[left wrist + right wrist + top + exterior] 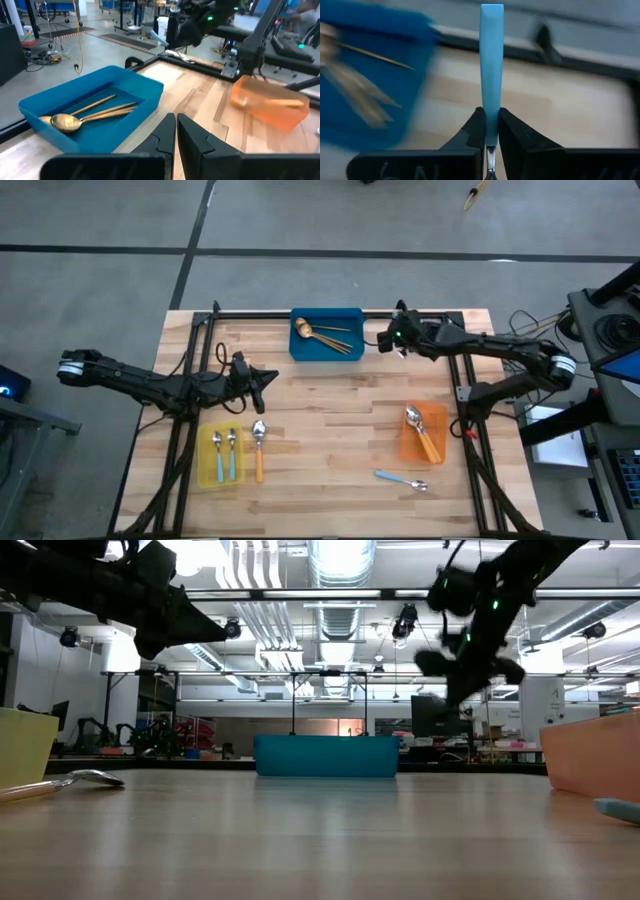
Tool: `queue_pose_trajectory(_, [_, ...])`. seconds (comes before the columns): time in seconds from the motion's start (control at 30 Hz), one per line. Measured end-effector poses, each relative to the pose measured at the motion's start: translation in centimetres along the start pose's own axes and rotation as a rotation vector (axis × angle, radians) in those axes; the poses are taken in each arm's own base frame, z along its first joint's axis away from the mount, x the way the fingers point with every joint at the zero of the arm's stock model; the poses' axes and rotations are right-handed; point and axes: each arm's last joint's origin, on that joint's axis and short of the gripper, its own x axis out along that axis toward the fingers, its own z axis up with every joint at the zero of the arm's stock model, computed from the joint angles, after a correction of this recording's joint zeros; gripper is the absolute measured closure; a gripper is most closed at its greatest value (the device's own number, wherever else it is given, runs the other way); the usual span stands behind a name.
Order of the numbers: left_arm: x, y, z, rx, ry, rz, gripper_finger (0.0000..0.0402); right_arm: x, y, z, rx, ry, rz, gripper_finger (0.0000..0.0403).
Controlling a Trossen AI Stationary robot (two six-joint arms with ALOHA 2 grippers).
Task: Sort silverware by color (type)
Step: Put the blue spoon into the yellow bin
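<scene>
My right gripper [491,114] is shut on a spoon with a light-blue handle [491,55]. It hangs above the table just right of the blue bin [327,348], which holds gold spoons [318,333]. My left gripper [176,122] is shut and empty, raised over the left middle of the table [262,376]. Two blue-handled spoons [224,452] lie in the yellow bin [207,470]. Orange-handled spoons [422,435] lie in the orange bin [408,448]. An orange-handled spoon [259,450] and a blue-handled spoon [400,478] lie flat on the table. My right gripper pinches the spoon's light-blue handle [491,125] between its two fingers, near the end where the handle meets the silver neck [491,160]. The handle runs along the fingers and sticks out past the fingertips. The spoon is lifted clear of the table.
A black frame [420,313] runs along the table's far edge and down both sides. Bare wood lies in the middle between the three bins. Beyond the far edge is the room's floor.
</scene>
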Motion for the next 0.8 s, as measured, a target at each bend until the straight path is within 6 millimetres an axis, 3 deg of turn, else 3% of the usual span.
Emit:
queue_pose_trajectory(0.27, [-0.1, -0.2, 1.1, -0.047, -0.103, -0.025, 0.0402, -6.8, 6.1, -0.6, -0.231, -0.338, 0.472, 0.0380])
queue_pose_trajectory(0.43, [-0.2, -0.4, 2.0, -0.081, -0.177, -0.054, 0.0400, -9.9, 8.9, -2.0, -0.377, -0.502, 0.652, 0.0380])
queue_pose_trajectory(0.6, [-0.3, -0.8, 2.5, -0.095, -0.214, -0.161, 0.0383, -10.9, 11.3, -4.2, -0.574, -0.611, 0.719, 0.0380])
queue_pose_trajectory(0.8, [-0.3, -1.2, 2.2, -0.052, -0.183, -0.267, 0.0340, -9.9, 14.2, -6.9, -0.787, -0.738, 0.713, 0.0380])
